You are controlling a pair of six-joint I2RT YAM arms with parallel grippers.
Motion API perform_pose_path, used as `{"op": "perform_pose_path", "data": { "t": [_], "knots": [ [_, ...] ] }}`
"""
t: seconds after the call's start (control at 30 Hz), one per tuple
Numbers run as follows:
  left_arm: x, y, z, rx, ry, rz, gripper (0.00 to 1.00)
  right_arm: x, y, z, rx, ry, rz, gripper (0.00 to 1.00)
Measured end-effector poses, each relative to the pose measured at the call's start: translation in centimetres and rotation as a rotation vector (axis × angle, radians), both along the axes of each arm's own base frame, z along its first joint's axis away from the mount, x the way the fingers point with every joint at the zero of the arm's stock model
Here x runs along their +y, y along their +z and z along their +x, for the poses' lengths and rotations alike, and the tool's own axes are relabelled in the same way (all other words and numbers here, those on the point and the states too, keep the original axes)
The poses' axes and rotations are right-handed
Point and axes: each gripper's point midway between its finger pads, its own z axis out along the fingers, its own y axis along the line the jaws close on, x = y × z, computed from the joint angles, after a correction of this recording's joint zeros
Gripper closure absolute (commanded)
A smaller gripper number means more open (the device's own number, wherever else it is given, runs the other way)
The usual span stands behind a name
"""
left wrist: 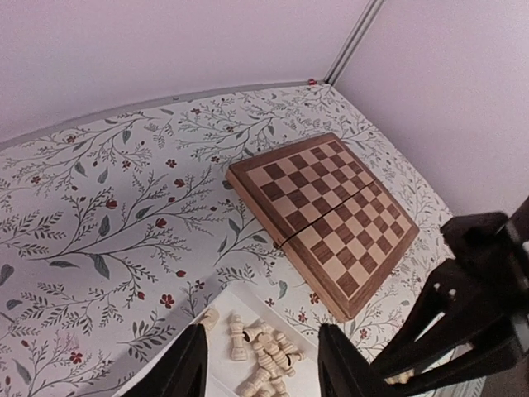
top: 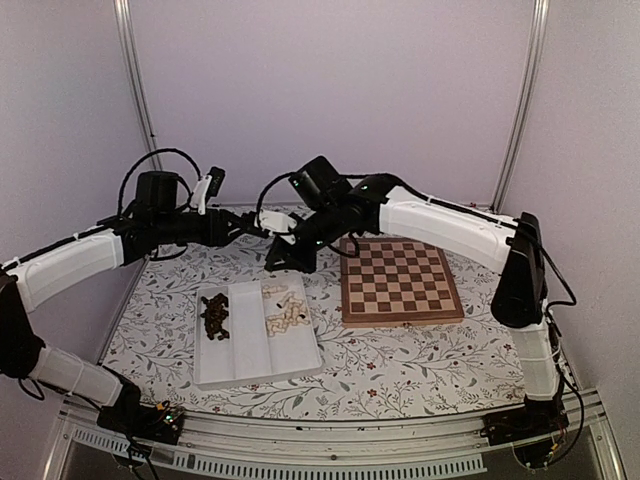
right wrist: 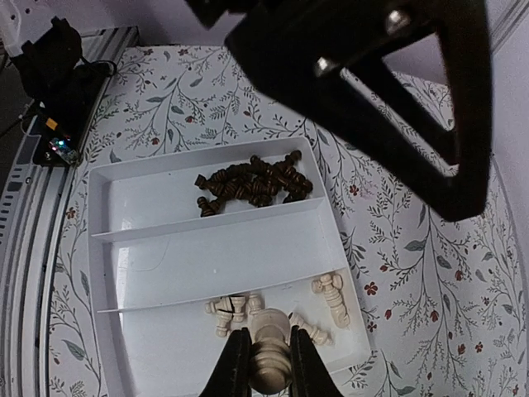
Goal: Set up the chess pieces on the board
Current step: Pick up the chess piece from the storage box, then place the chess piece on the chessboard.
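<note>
The right hand (right wrist: 269, 337) is pinched tight on a pale chess piece (right wrist: 269, 364) over the tray (right wrist: 107, 248). The left hand (left wrist: 263, 364) hangs half open, empty. Clear the tray wall, carry toward 3 o'clock, and set it upright on the bare board (top: 400, 282).

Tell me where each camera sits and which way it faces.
Top external: above, behind left arm and right arm, both shown, looking down at chessboard and tray.
Left wrist: looks across at the chessboard; open left claw below.
Right wrist: looks down into the tray; right claw pinches a cream chess piece.
All share the tray.
</note>
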Motion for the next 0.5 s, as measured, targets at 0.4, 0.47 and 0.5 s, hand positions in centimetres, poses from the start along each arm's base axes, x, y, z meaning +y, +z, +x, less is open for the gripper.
{"op": "perform_pose_path", "data": {
  "t": [0.4,0.47,0.5],
  "knots": [
    [-2.2,3.1,-3.8,-0.192,-0.062,-0.021,0.49,-8.9,2.2,0.4,0.055,-0.078,-0.005,1.0],
    [-2.1,2.9,-3.6,-0.185,-0.053,-0.008,0.49,-12.1,-0.5,1.1,0.086,-0.134,-0.074,1.0],
    [-2.1,2.9,-3.4,-0.178,-0.052,-0.004,0.49,-13.5,-1.6,1.4,0.096,-0.162,-0.105,1.0]
  ]
}}
